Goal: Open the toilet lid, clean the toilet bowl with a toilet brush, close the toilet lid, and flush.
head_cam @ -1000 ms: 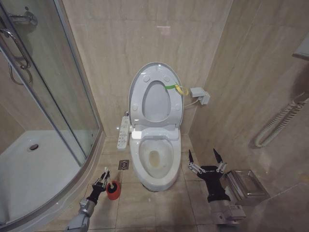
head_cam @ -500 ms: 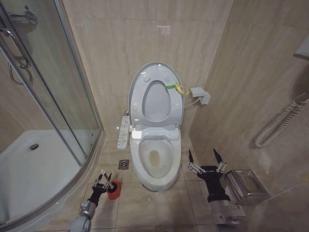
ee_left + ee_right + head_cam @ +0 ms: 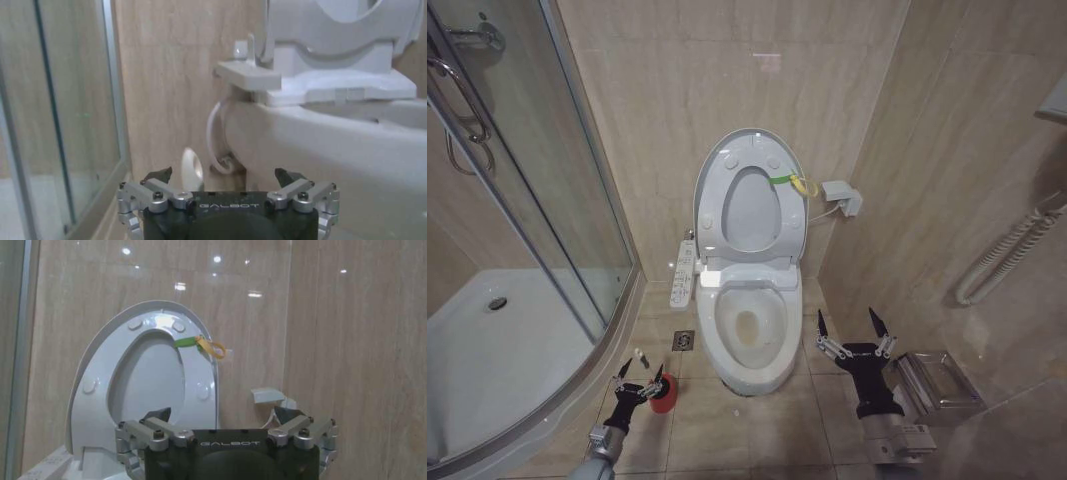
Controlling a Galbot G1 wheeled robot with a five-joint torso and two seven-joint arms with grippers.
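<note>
Your first step looks done: the toilet lid (image 3: 749, 200) stands raised against the back wall at 12 o'clock, seat ring up with it, its yellow-green loop tag (image 3: 798, 184) at the right edge. The toilet bowl (image 3: 749, 330) lies exposed at the centre of the head view.

Your left pincer (image 3: 637, 378) hangs low at about 7 o'clock, released with fingers spread, just beside the red holder cup (image 3: 663, 394) on the floor tiles (image 3: 727, 430). Nothing is between its fingers. A pale stick (image 3: 191, 169) shows ahead of it in the left wrist view, likely the toilet brush handle, though you cannot be sure.

Your right pincer (image 3: 854, 330) waits at about 5 o'clock, right of the bowl, released and empty.

Whether the bowl has been scrubbed cannot be told from here. Lowering the lid and flushing are clearly left.
</note>
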